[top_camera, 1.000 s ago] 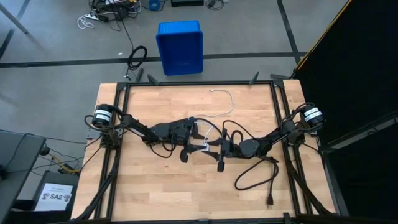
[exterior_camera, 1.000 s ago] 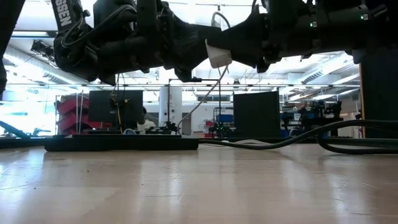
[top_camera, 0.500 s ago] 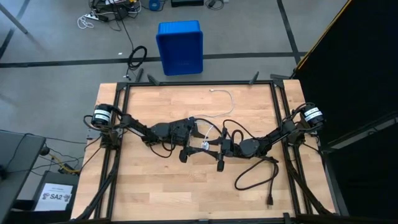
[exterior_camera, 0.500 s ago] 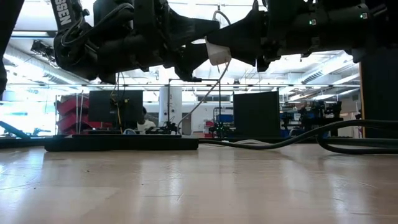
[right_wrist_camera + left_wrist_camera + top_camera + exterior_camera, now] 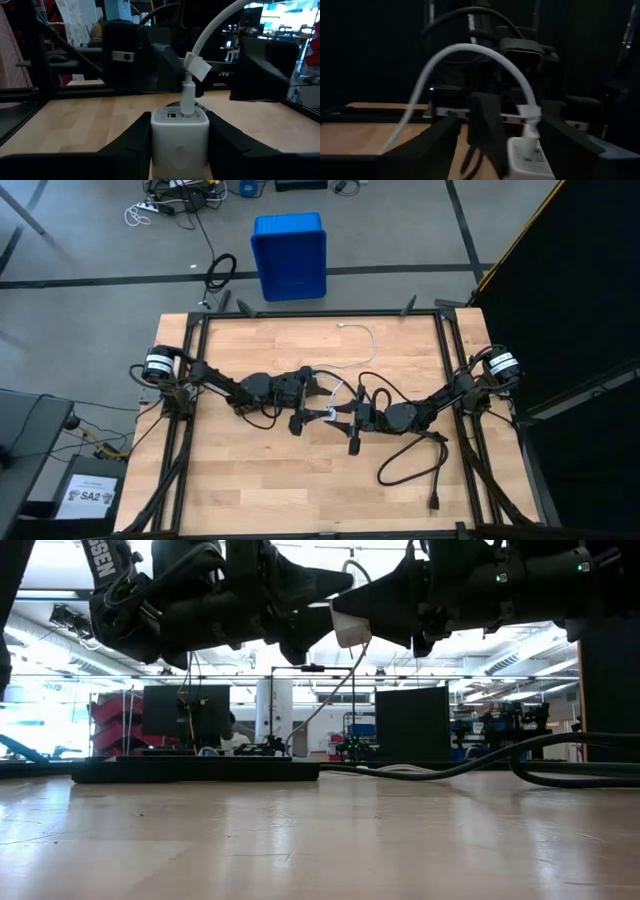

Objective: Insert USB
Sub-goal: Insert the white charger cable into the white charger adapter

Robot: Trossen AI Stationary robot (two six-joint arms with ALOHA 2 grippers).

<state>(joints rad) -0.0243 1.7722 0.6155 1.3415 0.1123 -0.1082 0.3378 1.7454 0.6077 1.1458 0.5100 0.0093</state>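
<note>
On the counter point(image 5: 250, 480), the left arm reaches in from the left edge toward the middle. The left claw point(image 5: 312, 402) hangs above the wood with its fingers spread, one dark finger on each side of the white charger point(image 5: 180, 131) but not touching it; in the left wrist view the fingers frame the block with a clear gap only on its left side.

The USB point(image 5: 368, 345) is a thin white cable. Its free end lies near the far edge of the counter, the cable curves back toward the middle, then arches up and down into the charger. In the right wrist view its plug point(image 5: 187, 97) stands upright in a port on the charger's top face, with a small white tag point(image 5: 198, 68) on the cable just above the plug. The same plug and arch show in the left wrist view point(image 5: 530, 132).

The right claw point(image 5: 338, 416) meets the left one at the counter's middle and pinches the charger between its two fingers, holding it off the wood; the low view shows the white block point(image 5: 350, 628) raised well above the surface.

A thick black cord point(image 5: 410, 465) loops on the counter below the right arm, ending near the front edge.

Beyond the counter, a blue bin point(image 5: 290, 255) stands on the floor; I cannot tell what is in it.
</note>
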